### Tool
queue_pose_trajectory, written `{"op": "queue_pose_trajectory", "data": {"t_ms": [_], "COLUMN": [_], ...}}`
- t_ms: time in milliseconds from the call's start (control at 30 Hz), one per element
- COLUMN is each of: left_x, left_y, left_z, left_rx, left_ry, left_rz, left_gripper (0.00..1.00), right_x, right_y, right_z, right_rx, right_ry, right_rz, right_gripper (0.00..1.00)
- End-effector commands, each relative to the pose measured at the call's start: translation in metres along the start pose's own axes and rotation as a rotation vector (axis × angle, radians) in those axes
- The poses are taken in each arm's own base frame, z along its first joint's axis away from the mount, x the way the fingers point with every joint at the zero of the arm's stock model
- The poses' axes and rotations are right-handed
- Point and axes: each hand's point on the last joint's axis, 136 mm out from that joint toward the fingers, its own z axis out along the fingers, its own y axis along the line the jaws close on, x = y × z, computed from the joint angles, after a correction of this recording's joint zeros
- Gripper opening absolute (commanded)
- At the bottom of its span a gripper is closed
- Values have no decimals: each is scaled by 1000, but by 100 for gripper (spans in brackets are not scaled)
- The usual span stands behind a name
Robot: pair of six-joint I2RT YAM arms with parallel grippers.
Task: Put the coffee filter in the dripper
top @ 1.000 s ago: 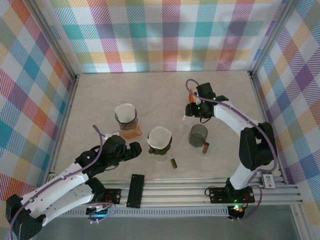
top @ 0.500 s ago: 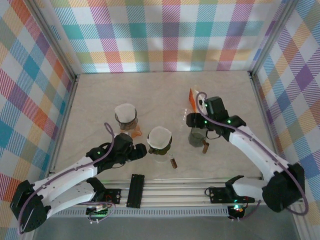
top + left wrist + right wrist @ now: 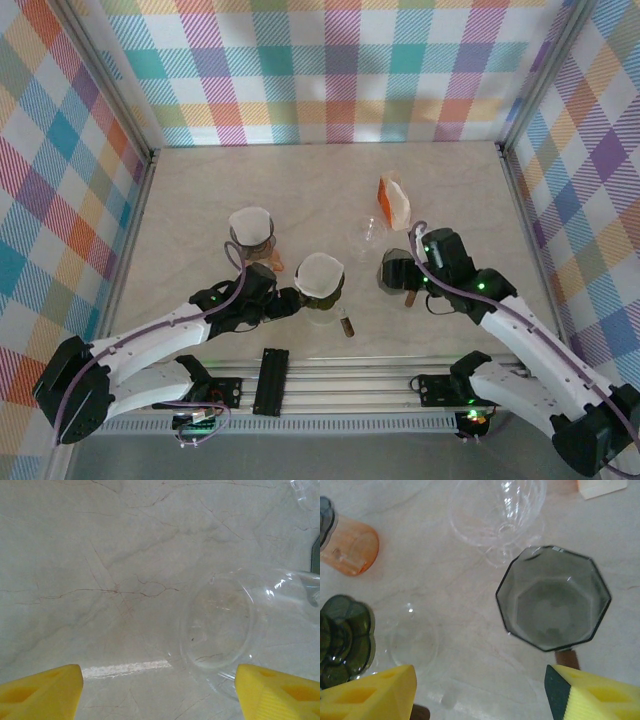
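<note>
A grey octagonal dripper (image 3: pixel 552 597) with a brown handle (image 3: pixel 410 296) stands empty at centre right. My right gripper (image 3: pixel 400 272) hovers over it, open, with nothing between its yellow fingers (image 3: pixel 370 695). The orange-and-white filter pack (image 3: pixel 393 200) lies farther back. White filters sit in the green dripper (image 3: pixel 320 275) and in the dripper with the orange handle (image 3: pixel 251 228). My left gripper (image 3: pixel 284 300) is low, just left of the green dripper, and open; a clear glass vessel (image 3: pixel 225 625) lies ahead of its right finger (image 3: pixel 280 692).
A clear glass dripper (image 3: pixel 372 230) stands between the filter pack and the grey dripper. Another clear glass piece (image 3: pixel 412 642), its brown handle toward the front, sits beside the green dripper (image 3: pixel 340 640). Checked walls enclose the table (image 3: pixel 300 180).
My right gripper has pulled back from the filter pack toward the near side and now hangs over the grey dripper. My left gripper has slid right toward the green dripper.
</note>
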Motion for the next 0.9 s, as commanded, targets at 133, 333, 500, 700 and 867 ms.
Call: {"op": "queue_pose_trajectory", "data": {"t_ms": [133, 333, 500, 700, 867], "left_x": [-7, -4, 9, 16, 22], "left_y": [-16, -5, 8, 9, 9], "left_z": [-1, -15, -27, -26, -12], "left_rx": [36, -5, -27, 6, 20], "left_ry": [-4, -8, 25, 40, 61], "left_rz": [26, 11, -12, -27, -46], "left_gripper": [79, 80, 83, 85, 82], "right_x": [31, 50, 71, 93, 104], "right_y": [14, 26, 39, 58, 70], "right_z": [0, 6, 20, 42, 64], "right_rx": [-85, -130, -175, -248, -254], "right_ry": [48, 77, 116, 112, 84], "right_rz": [-12, -56, -102, -138, -207], "right_gripper": [72, 74, 80, 91, 91]}}
